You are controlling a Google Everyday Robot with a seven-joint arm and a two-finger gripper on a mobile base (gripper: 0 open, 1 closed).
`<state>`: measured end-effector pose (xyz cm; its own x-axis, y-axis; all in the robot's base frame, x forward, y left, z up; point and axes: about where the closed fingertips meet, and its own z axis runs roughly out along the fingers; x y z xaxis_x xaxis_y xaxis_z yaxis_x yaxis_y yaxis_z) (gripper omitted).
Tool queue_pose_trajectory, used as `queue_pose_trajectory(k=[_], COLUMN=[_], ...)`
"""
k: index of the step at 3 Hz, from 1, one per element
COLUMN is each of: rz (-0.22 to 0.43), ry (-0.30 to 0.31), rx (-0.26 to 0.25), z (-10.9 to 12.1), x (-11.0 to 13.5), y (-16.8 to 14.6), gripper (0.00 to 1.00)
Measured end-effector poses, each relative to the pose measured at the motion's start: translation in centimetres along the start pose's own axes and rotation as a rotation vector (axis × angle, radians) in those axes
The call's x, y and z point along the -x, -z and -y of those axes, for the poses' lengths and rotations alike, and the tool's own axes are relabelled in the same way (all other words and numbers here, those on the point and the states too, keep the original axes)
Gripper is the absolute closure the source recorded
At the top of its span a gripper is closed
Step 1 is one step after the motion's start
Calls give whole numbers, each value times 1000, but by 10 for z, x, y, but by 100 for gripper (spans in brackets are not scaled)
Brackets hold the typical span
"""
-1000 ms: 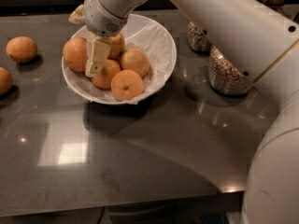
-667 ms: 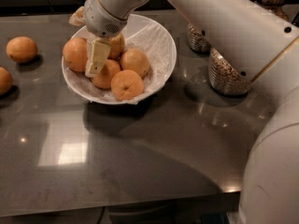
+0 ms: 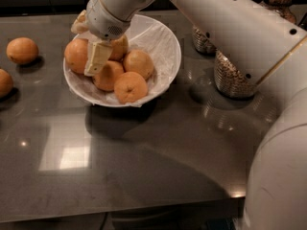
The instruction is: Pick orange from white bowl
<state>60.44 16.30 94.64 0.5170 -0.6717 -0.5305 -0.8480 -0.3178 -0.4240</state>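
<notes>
The white bowl [image 3: 165,47] with crinkled paper lining stands on the dark table at the upper left. It holds several oranges. The orange [image 3: 75,54], the largest and deepest in colour, lies at the bowl's left side. My gripper [image 3: 93,56] reaches down into the bowl from above, right beside this orange on its right, between it and the paler oranges [image 3: 130,86]. The wrist hides the bowl's back-left rim.
Two loose oranges [image 3: 21,50] [image 3: 4,83] lie on the table left of the bowl. Glass jars of cereal [image 3: 232,75] [image 3: 201,40] stand right of the bowl. My white arm spans the upper right. The table's front edge runs along the bottom.
</notes>
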Motion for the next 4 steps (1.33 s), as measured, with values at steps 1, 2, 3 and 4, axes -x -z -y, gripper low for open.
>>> queue_pose_trajectory(k=[1, 2, 3, 4], rz=[3, 10, 17, 21], ry=[-1, -5, -14, -17], rx=[2, 10, 28, 40], z=[0, 0, -1, -1], x=[0, -1, -5, -6], y=[-2, -6, -16, -22], gripper=[24, 24, 24, 24])
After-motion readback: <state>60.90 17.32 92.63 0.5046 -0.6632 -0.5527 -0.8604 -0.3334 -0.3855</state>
